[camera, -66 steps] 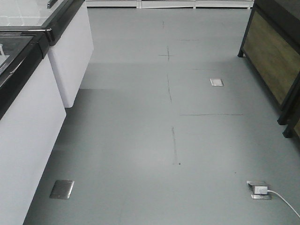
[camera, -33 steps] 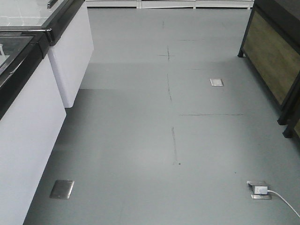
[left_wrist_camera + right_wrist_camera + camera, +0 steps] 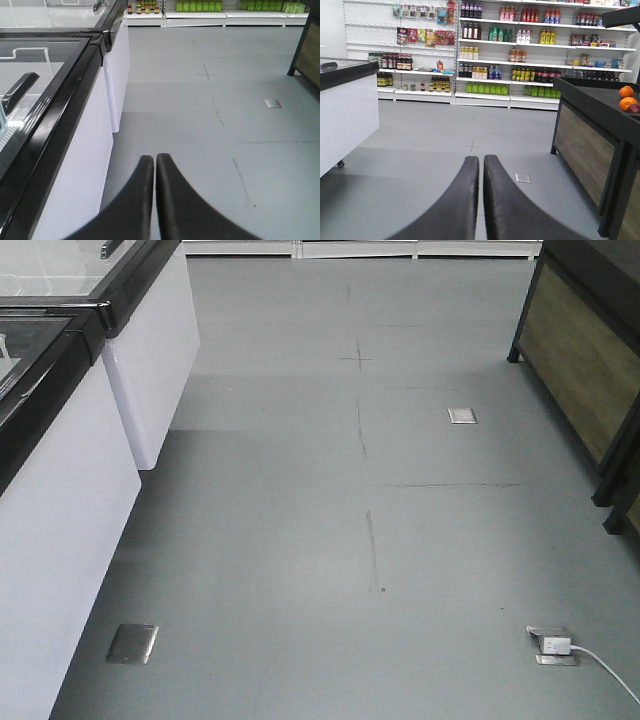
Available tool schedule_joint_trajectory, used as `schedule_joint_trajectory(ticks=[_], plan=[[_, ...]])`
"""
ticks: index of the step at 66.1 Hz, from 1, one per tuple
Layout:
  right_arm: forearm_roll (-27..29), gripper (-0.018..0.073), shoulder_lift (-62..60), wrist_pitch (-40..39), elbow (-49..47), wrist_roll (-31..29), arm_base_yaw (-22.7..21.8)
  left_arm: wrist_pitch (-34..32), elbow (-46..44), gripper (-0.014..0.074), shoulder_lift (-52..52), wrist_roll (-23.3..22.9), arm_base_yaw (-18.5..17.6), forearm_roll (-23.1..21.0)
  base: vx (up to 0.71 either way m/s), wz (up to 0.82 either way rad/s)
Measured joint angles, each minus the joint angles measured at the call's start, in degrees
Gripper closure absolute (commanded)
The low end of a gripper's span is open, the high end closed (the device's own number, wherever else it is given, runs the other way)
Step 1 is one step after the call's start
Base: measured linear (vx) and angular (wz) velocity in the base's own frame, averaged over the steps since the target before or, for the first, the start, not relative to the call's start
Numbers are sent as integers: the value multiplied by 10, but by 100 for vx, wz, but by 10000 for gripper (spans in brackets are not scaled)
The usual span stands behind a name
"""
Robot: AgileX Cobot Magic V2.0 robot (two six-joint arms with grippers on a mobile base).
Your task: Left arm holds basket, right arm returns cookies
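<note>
cookies and basket lie outside all three views. grey floor (image 3: pixel 300 520) runs wide and open between the black-rimmed white freezer cabinets (image 3: pixel 60 500) on the left and a dark wood-panelled stand (image 3: pixel 582 145) on the right. far shelves (image 3: pixel 520 50) carry bottles and packets, labels too small to read. left gripper (image 3: pixel 154 159) and right gripper (image 3: pixel 481 160) are each clenched, fingers nearly touching, grasping nothing. a white plug (image 3: pixel 556 644) sits in a floor socket; two oranges (image 3: pixel 626 97) rest on the stand.

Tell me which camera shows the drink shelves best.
The right wrist view: the drink shelves fill the background, several rows visible. The left wrist view catches only the lowest rows at its top edge; the front view shows just their white base.
</note>
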Motion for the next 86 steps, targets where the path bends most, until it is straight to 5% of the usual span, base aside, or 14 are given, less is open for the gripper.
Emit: schedule_joint_trajectory(ticks=[26,64,86], plan=[[0,562,0,0,0,0,0,-4,0,545,2,1,0,0,0,0],[0,562,0,0,0,0,0,-4,0,162,2,2,0,0,0,0],[0,562,0,0,0,0,0,-41,0,153,2,-3,0,5,0,0]])
